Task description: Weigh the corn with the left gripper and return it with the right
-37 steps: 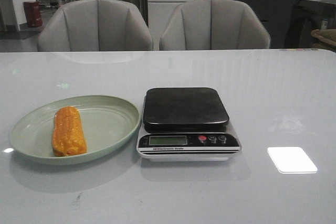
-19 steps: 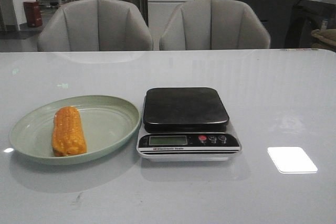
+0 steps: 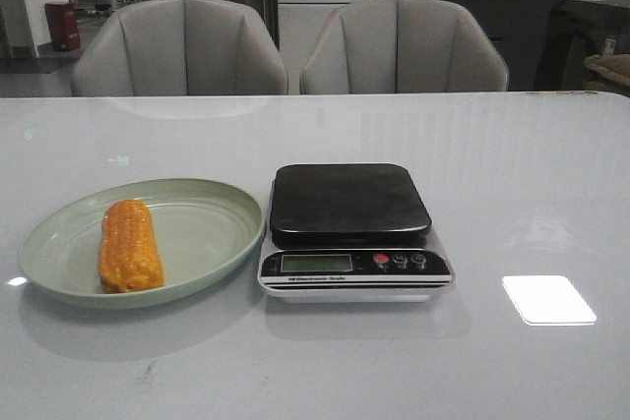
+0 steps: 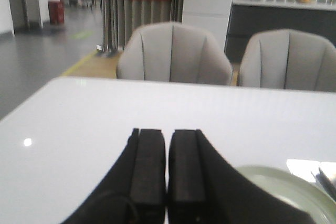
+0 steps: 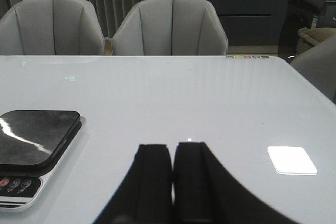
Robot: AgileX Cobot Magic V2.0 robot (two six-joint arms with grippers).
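Front view shows the corn [image 3: 129,246] lying lengthwise front-to-back on the plate [image 3: 212,233]; left tool [image 4: 167,167] and right tool [image 5: 172,178] part open, empty.

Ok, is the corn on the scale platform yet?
No, in the front view the corn lies on the green plate, and the scale beside it has a bare black platform.

Corn [image 3: 129,245] is lying in the plate [image 3: 212,233], toward its left half, running front to back. Plate is sitting on the surface [image 3: 512,174] just left of the scale [image 3: 352,231], rims nearly touching. Two chairs [image 3: 179,46] are standing behind the surface's far edge; scale platform is sitting bare.
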